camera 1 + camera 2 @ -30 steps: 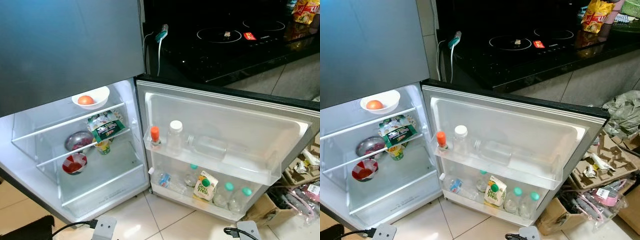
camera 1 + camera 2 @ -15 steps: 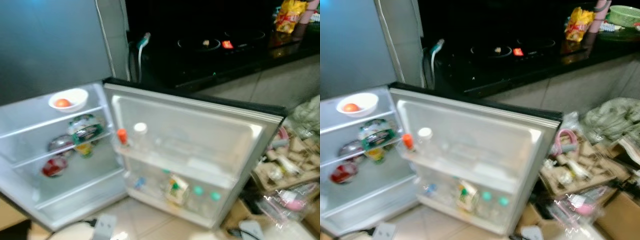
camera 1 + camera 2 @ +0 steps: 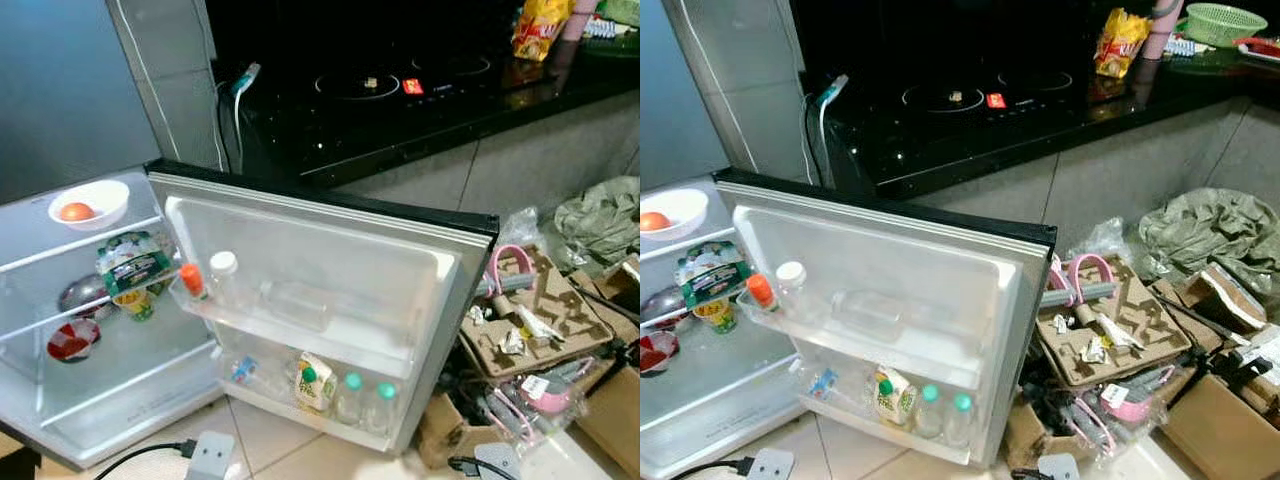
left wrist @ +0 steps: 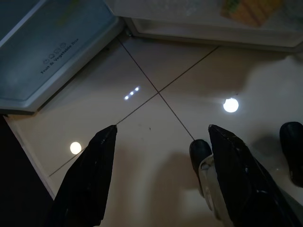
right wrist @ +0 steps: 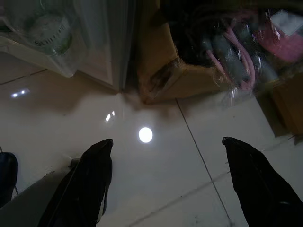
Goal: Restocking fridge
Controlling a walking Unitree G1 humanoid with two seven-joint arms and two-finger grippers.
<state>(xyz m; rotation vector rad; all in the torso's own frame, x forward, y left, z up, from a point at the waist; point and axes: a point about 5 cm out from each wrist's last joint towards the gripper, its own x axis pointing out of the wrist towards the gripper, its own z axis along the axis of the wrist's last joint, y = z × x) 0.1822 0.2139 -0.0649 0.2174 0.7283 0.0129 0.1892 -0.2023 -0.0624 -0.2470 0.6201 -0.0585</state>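
1. Left eye view: the fridge door [image 3: 330, 270] stands wide open, with an orange-capped bottle [image 3: 192, 281] and a white-capped bottle [image 3: 224, 279] in its upper rack.
2. A juice carton [image 3: 313, 381] sits in the lower rack beside green-capped bottles [image 3: 365, 398].
3. Inside, a white bowl [image 3: 90, 203] holds an orange fruit [image 3: 76, 211].
4. Left tool [image 4: 158, 142] hangs over floor tiles [image 4: 156, 71], fingers spread.
5. Right tool [image 5: 165, 151] hangs likewise, spread, near a cardboard box [image 5: 175, 71].

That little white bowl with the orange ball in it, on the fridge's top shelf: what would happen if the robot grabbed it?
The small white bowl looks like smooth glazed ware, so probably slippery for a pincer and breakable if dropped. The round orange fruit sits loose inside, so it would likely roll if the bowl tipped. The bowl rests near the glass shelf's front edge, so a push might slide it off.
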